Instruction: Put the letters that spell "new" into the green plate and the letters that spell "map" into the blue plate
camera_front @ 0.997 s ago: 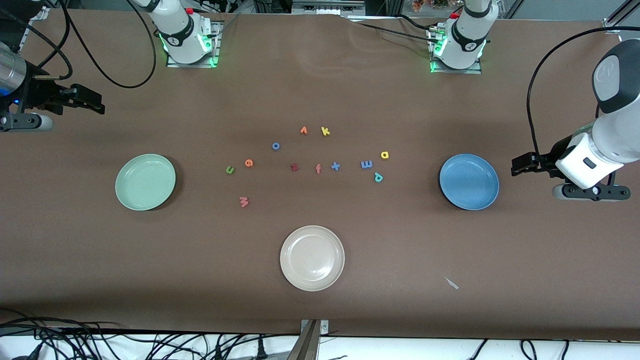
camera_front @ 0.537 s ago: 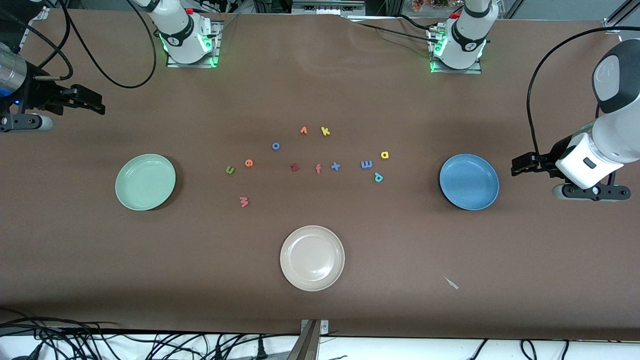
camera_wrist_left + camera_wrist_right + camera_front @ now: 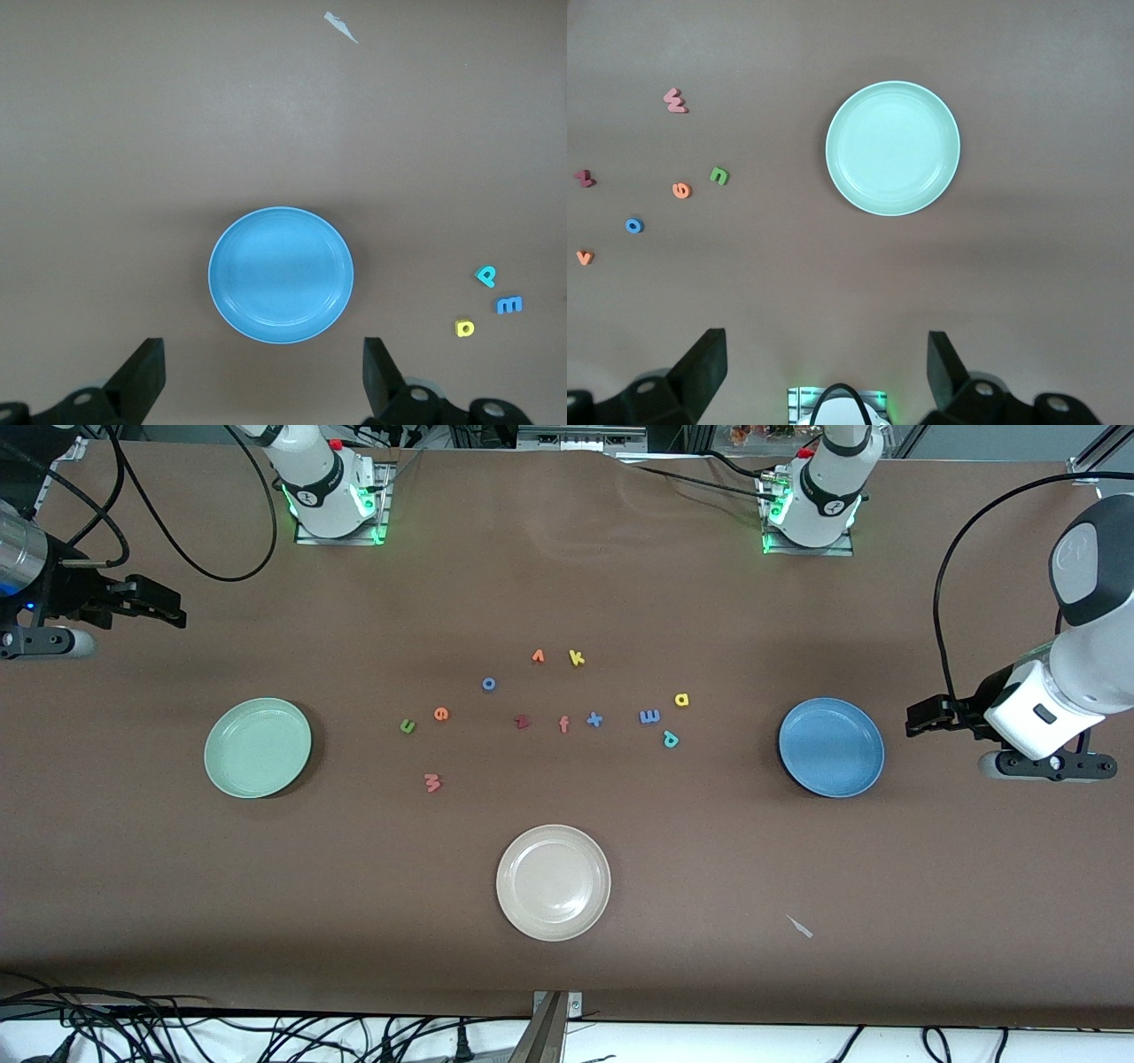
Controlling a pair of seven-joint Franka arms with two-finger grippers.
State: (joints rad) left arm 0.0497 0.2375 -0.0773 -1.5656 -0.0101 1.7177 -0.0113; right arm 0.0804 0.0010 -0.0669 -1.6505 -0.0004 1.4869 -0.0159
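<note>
Two Franka arms wait at either end of a brown surface (image 3: 567, 558), each partly cut off by the frame edge in the front view. The left end effector (image 3: 917, 717) hangs with fingers spread wide and empty, just past the blue plate (image 3: 831, 747) toward the left arm's end; its wrist view shows only the two finger tips, with the plate between them. The right end effector (image 3: 168, 613) is likewise open and holds nothing, up over bare surface at the right arm's end, farther from the front camera than the green plate (image 3: 258, 747).

Both plates lie empty. The green "n" (image 3: 407, 726) and orange "e" (image 3: 440, 714) lie near each other between the green plate and the middle of the surface, the salmon-red "w" (image 3: 432, 782) apart from them and nearer the camera. The periwinkle "m" (image 3: 649, 716), yellow "a" (image 3: 681, 700) and teal "p" (image 3: 671, 739) cluster close together, short of the blue plate.

Between the two groups lie a dark red "z" (image 3: 522, 722), salmon "f" (image 3: 563, 724), blue "x" (image 3: 594, 719), blue "o" (image 3: 488, 684), orange "v" (image 3: 538, 656) and yellow "k" (image 3: 576, 658); the letters are small, so their shapes are hard to read. A cream-white plate (image 3: 553, 882) sits nearest the camera, with wide bare surface around it, and a pale scrap (image 3: 800, 926) lies toward the near edge.
</note>
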